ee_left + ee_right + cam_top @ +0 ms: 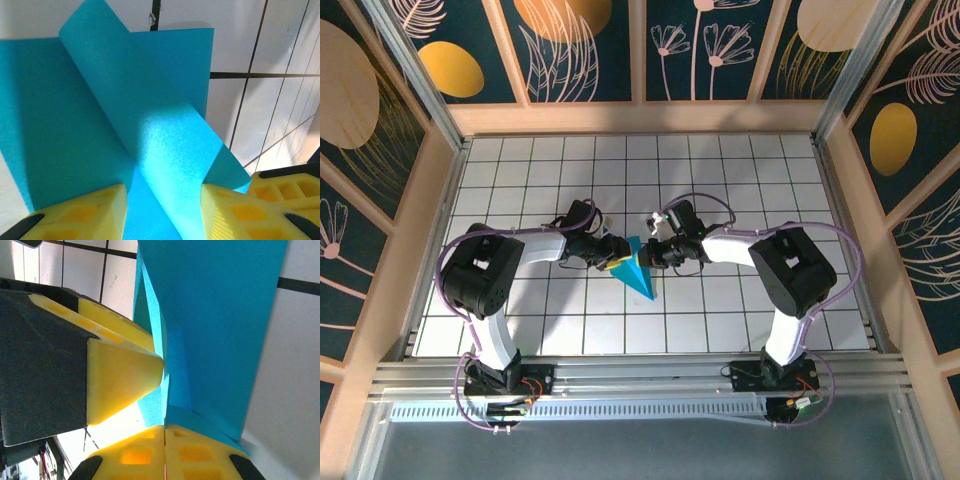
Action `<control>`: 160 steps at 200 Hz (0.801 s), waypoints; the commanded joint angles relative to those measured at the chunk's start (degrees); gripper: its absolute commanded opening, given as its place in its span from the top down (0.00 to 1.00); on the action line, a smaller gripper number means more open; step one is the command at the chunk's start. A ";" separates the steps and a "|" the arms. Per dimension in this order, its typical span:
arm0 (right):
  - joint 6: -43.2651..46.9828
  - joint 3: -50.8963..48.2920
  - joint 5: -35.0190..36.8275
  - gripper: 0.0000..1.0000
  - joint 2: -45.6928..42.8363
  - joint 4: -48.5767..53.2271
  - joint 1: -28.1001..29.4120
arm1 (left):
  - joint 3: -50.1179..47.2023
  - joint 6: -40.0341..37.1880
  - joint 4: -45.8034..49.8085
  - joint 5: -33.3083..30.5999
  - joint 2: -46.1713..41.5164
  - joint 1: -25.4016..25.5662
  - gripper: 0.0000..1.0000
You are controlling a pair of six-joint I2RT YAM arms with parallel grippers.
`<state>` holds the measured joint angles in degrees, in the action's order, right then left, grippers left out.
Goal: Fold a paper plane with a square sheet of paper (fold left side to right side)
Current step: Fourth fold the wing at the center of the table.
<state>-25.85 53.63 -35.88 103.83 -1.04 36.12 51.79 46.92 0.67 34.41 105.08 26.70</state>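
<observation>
On the white tiled table, walled by teal leaf-patterned panels, the folded cyan paper lies mid-table. The right gripper is clamped on its raised fold. The left gripper straddles it, jaws half apart.

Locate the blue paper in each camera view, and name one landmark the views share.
Top external: the blue paper lies in the middle of the picture, its point toward the near edge.
Left wrist: it covers the left and middle, with one flap raised diagonally.
Right wrist: it spans the upper middle and right.
Shared landmark: the white tiled table with its dark grid lines.
</observation>
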 commanded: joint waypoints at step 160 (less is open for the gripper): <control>1.76 2.97 6.08 0.96 3.31 4.77 0.39 | -1.15 -1.21 4.26 -5.04 1.81 -0.28 0.56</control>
<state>-25.41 55.13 -31.22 106.04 2.00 36.12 51.79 46.92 0.67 34.41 105.06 26.70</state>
